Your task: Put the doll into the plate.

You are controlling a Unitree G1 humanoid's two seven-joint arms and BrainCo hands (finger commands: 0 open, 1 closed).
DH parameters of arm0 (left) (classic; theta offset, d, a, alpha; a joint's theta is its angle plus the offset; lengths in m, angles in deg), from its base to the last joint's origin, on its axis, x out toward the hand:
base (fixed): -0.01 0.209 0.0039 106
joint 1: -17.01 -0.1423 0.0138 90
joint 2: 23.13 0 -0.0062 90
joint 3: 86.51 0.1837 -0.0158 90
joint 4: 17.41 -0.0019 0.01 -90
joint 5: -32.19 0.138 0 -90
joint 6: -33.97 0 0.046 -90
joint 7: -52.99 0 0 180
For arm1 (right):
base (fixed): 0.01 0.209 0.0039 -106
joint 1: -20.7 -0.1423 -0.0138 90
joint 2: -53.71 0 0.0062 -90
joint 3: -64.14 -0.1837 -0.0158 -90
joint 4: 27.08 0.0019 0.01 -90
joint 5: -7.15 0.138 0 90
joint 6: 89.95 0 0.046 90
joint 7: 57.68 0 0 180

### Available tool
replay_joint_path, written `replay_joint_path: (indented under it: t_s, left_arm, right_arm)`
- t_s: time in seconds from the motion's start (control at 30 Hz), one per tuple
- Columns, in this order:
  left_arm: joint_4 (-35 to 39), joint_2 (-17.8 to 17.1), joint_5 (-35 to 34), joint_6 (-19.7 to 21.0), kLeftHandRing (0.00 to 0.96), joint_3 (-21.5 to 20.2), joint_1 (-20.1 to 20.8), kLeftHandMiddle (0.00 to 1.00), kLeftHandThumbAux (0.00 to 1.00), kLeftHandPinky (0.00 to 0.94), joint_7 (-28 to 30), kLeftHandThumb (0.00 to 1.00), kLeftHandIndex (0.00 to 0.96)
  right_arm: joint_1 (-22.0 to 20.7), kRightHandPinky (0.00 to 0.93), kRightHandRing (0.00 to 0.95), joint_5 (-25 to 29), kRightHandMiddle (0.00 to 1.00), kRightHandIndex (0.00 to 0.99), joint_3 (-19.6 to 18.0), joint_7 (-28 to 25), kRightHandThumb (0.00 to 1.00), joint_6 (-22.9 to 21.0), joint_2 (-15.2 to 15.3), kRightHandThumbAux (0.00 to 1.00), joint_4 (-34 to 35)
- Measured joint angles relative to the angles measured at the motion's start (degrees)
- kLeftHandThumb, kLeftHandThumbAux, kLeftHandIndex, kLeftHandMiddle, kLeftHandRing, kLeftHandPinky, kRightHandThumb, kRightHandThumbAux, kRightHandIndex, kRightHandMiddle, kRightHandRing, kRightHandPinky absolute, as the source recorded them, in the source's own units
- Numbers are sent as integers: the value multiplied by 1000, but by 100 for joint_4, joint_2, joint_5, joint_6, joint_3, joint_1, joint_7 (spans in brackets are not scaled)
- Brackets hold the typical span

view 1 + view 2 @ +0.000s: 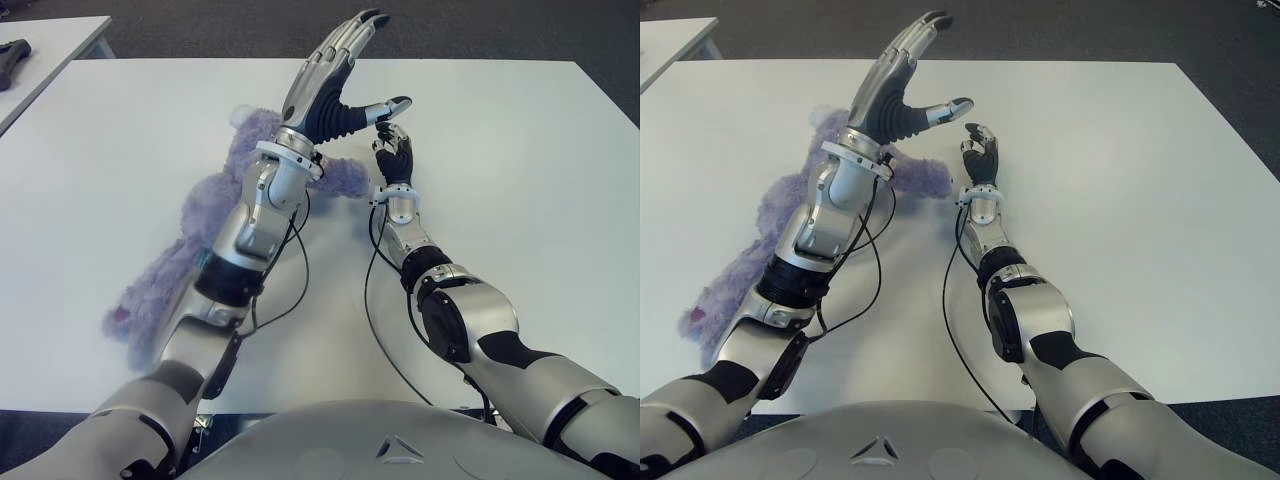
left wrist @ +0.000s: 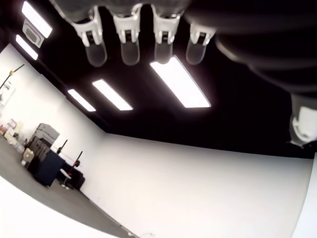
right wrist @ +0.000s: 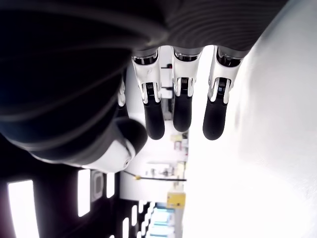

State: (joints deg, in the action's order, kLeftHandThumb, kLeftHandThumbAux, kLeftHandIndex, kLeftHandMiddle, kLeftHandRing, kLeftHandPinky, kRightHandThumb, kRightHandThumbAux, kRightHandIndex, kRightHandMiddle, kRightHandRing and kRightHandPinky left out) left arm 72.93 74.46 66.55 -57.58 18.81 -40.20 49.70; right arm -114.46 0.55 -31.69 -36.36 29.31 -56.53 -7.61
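White tabletop [image 1: 520, 200] fills most of what is seen from the head, with dark grey floor beyond its far edge and the corner of a second white table [image 1: 50, 50] at the far left, on which a dark object [image 1: 12, 58] is partly seen. On the robot's left part of the table a purple plush doll [image 1: 175, 275] is laid out lengthwise, its head toward the far side and its lower end near the front edge; much of it is covered by the left forearm. The left hand [image 1: 340, 75] is raised above the doll's far end, fingers stretched out straight and thumb spread aside, with nothing held. The right hand [image 1: 393, 155] is seen just to the right of the doll's outstretched limb, fingers loosely extended and empty, as its wrist view confirms. No plate can be made out in any view.
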Motion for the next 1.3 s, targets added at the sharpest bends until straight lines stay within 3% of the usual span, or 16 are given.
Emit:
replay_joint_path:
  t_s: [0.4,0.6,0.97,1.3]
  left_arm:
    - [-174,-25,-62,-159,0,-174,283,0,388,0,-1,61,0]
    - [-370,-137,-63,-118,0,-301,620,0,385,0,6,34,0]
    - [-421,-629,-67,-41,0,-604,1275,0,354,0,193,5,0]
    - [-363,-1050,-71,15,0,-799,1357,0,304,0,417,0,0]
  right_arm:
    - [4,293,325,-1,338,408,-39,-141,677,91,-1,744,-18]
    - [4,285,329,-1,342,407,-46,-171,675,91,0,745,-18]
    - [4,286,338,-3,348,406,-48,-200,674,91,0,745,-18]
    - [4,301,337,-2,346,405,-62,-260,676,92,0,744,-18]
